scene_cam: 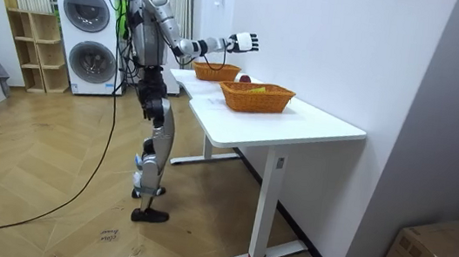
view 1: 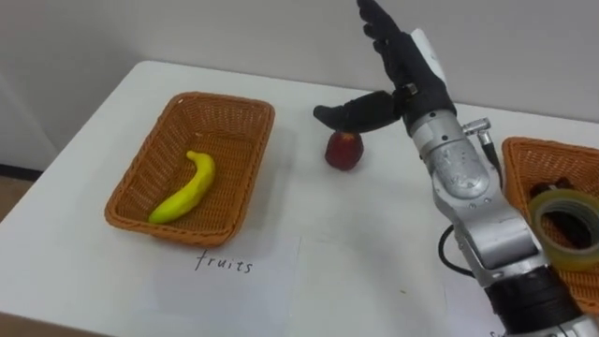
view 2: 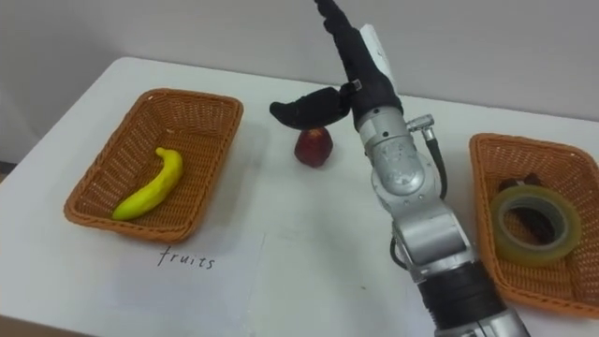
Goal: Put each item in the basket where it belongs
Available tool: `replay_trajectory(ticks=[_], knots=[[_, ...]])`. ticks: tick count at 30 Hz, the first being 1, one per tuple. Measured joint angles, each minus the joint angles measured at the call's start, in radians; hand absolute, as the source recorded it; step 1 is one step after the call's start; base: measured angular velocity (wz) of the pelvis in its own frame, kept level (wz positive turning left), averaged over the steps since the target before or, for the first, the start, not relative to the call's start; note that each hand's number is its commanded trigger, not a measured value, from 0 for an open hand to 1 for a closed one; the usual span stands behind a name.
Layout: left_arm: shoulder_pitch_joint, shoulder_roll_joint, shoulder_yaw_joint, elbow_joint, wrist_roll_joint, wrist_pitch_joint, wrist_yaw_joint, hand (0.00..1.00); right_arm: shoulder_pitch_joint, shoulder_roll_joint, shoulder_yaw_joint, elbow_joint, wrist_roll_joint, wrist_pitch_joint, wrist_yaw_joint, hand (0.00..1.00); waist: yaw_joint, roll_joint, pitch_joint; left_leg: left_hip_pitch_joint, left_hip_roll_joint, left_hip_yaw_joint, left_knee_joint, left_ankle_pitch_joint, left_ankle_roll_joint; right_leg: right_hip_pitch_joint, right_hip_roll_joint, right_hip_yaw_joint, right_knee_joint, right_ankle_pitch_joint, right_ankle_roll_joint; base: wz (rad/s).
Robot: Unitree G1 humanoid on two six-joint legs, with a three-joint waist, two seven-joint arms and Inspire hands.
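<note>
The right hand [view 1: 412,80] hovered, fingers spread, over the one apple [view 1: 343,150] on the table [view 1: 374,243] between two baskets: the fruits basket [view 1: 220,131] holding one banana [view 1: 185,187], the other basket [view 1: 533,150] one tape roll [view 1: 566,229].

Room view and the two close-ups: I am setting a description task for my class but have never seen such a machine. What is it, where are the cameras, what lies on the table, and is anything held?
It is a humanoid robot standing at a white table. The room view comes from a camera across the room; both eye views look down from its head. Its right hand, open, hovers over an apple lying on the table and holds nothing. The left basket holds a banana, the right basket a tape roll.
</note>
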Motion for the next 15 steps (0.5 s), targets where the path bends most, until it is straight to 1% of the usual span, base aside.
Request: replay_trajectory(ticks=[5, 7, 12, 15], knots=[[0.006, 0.000, -0.001, 0.000, -0.018, -0.001, 0.000, 0.00, 0.000, 0.001, -0.024, 0.021, 0.020, 0.000, -0.024, 0.00, -0.010, 0.002, 0.0011, -0.001, 0.001, 0.000, 0.000, 0.000, 0.000, -0.003, 0.001, 0.002, 0.001, 0.000, -0.001, 0.00], [0.008, 0.002, -0.012, 0.000, -0.018, -0.001, -0.001, 0.00, 0.000, 0.001, -0.024, 0.024, 0.030, 0.000, -0.027, 0.00, -0.013, 0.002, 0.0012, -0.001, 0.001, 0.002, 0.000, 0.000, 0.000, -0.004, 0.002, 0.005, 0.001, 0.001, -0.001, 0.00], [0.003, 0.003, -0.021, 0.011, -0.036, -0.002, 0.002, 0.00, 0.000, 0.004, -0.024, 0.026, 0.081, -0.002, -0.028, 0.00, -0.011, 0.001, 0.0004, -0.022, 0.003, 0.006, 0.001, 0.000, 0.000, -0.028, 0.003, 0.010, 0.006, 0.002, -0.003, -0.02], [-0.002, 0.003, -0.021, 0.041, -0.056, -0.010, 0.007, 0.00, 0.000, 0.008, -0.025, 0.036, 0.081, -0.002, -0.028, 0.00, -0.010, 0.003, 0.0017, -0.028, 0.004, 0.014, 0.002, 0.000, 0.000, -0.041, 0.004, 0.021, 0.014, 0.002, -0.003, -0.10]])
